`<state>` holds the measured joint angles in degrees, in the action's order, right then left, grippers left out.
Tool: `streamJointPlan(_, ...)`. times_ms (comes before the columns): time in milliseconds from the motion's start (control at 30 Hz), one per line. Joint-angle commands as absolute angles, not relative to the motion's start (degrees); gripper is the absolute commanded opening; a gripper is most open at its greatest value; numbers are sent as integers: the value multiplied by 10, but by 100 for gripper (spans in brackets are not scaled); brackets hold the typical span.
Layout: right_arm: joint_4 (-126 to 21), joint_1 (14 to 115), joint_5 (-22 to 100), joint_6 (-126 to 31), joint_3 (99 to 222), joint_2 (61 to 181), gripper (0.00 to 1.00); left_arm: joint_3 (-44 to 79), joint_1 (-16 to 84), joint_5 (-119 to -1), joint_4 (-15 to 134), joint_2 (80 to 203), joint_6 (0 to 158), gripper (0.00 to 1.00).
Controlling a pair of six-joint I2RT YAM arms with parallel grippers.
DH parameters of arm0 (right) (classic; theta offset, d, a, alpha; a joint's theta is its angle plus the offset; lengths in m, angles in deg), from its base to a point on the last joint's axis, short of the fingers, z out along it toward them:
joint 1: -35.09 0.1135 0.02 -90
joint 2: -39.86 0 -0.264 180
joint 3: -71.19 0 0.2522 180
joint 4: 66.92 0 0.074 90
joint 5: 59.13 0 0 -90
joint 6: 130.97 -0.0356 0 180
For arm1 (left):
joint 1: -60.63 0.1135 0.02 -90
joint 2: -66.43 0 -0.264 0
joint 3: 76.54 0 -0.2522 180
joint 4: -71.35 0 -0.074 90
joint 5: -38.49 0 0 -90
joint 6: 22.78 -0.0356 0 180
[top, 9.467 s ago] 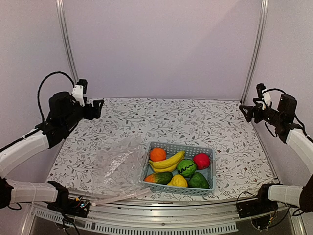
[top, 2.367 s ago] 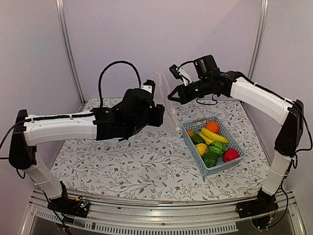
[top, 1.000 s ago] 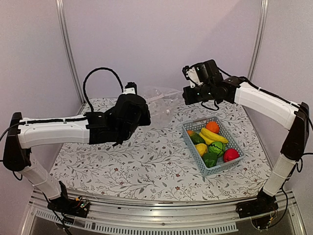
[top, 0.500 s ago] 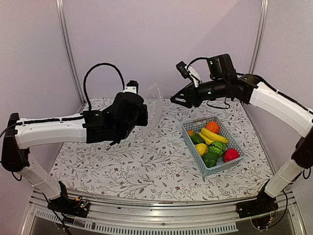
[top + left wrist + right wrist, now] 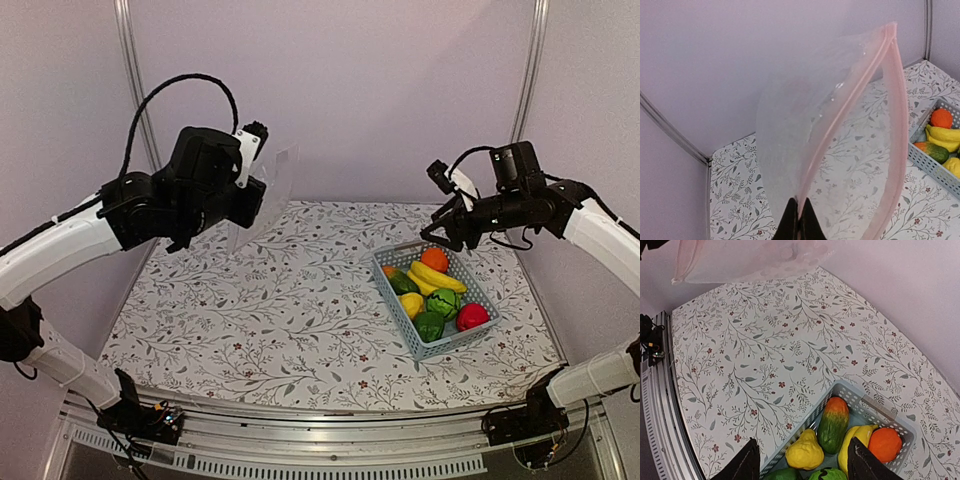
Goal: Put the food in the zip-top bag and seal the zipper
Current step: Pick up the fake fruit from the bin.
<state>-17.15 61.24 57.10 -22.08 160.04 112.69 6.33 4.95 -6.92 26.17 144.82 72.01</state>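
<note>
1 desk (image 5: 300,300), floral cloth, well below both hands.

1 zip-top bag (image 5: 805,140), clear and empty, held up in the air off the desk. It fans up and away from the left hand (image 5: 799,216). That hand is clamped tight on one side of the bag's mouth, fingertips together, away from where the two sides of the strip meet. From the top camera the bag (image 5: 268,190) sticks out just beyond the same hand, far from the right hand.

1 basket (image 5: 398,312), light blue and slotted, on the desk. It sits directly under and slightly nearer than the right hand (image 5: 438,233), and well off to the left hand's right side.

2 hands in total. The right one has its jaws part open with nothing between them, hovering over the basket's far corner without touching it.

1 zipper (image 5: 840,117), a pale pink strip. Its two halves are parted into a leaf shape, so the mouth gapes above the left hand's fingertips.

7 food pieces, all inside the basket below the right hand and none in the bag:
- 1 banana (image 5: 437,277)
- 1 watermelon (image 5: 443,300)
- 1 green-orange piece (image 5: 398,280)
- 1 pepper (image 5: 430,325)
- 1 apple (image 5: 471,316), farthest from that hand
- 1 orange (image 5: 434,259)
- 1 lemon (image 5: 411,304)
</note>
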Motion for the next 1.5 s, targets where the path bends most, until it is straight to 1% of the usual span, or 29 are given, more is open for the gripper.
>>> streamJointPlan(0,-102,594,527,-144,1544,1120,57,68,54,-208,235,1504,648,0)
streamJointPlan(100,-94,582,526,-136,1518,1125,53,37,53,-272,241,1569,637,0)
streamJointPlan(267,-97,578,469,-122,1485,1158,48,-1,66,-310,248,1659,622,0)
streamJointPlan(367,-97,575,458,-110,1476,1182,44,-1,87,-364,257,1666,632,0)
streamJointPlan(467,-89,576,455,-92,1470,1195,41,36,111,-430,299,1649,643,0)
streamJointPlan(500,-84,575,454,-89,1468,1200,43,52,118,-450,314,1642,647,0)
streamJointPlan(567,-80,576,451,-81,1460,1205,51,79,128,-476,339,1628,662,0)
streamJointPlan(633,-85,576,444,-78,1446,1203,57,101,134,-498,360,1612,676,0)
streamJointPlan(800,-86,576,448,-75,1428,1205,62,146,139,-529,400,1584,702,0)
streamJointPlan(933,-88,576,436,-82,1420,1215,67,150,140,-547,401,1581,710,0)
streamJointPlan(1133,-98,569,404,-95,1436,1254,69,156,140,-544,399,1580,704,0)
streamJointPlan(1300,-91,551,391,-103,1486,1307,66,151,160,-549,395,1586,708,0)
streamJointPlan(1367,-92,548,381,-109,1492,1324,64,150,168,-553,393,1584,714,0)
streamJointPlan(1467,-98,549,382,-109,1486,1331,64,148,171,-547,389,1577,727,0)
